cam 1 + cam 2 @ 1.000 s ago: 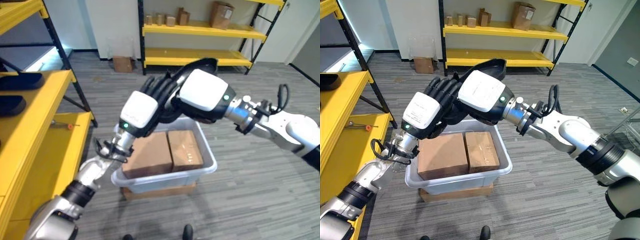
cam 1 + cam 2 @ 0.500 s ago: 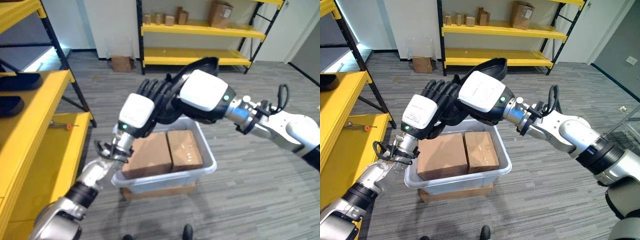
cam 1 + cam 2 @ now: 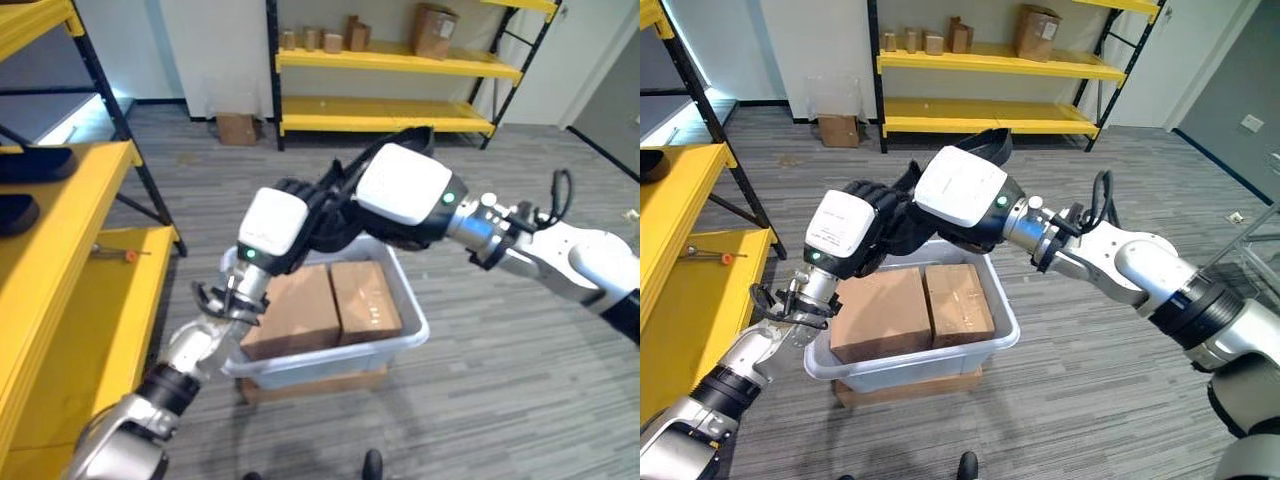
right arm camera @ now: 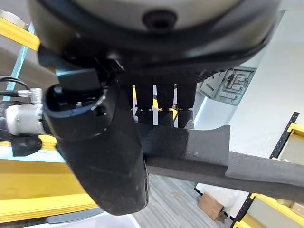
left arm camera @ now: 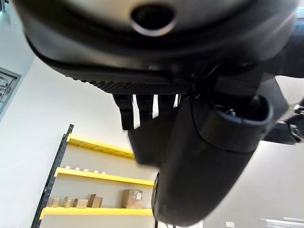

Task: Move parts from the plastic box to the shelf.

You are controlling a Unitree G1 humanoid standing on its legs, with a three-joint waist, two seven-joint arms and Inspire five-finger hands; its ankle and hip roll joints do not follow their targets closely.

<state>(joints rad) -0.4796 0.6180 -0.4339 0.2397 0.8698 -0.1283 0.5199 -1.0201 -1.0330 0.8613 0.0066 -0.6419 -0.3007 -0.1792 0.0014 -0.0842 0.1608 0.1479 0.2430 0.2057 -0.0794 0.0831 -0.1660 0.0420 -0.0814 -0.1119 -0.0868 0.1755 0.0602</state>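
A black curved foam-like part [image 4: 199,147], matte and trough-shaped, is held above the pale translucent plastic box [image 3: 1005,325], which sits on the grey plank floor on a flat cardboard piece. The yellow metal shelf [image 3: 70,230] stands at the left. Two brown cardboard boxes [image 3: 880,310] lie side by side in the box. The right hand [image 3: 960,190] has its fingers curled over the part; the left hand [image 3: 845,235] curls onto it from the other side.
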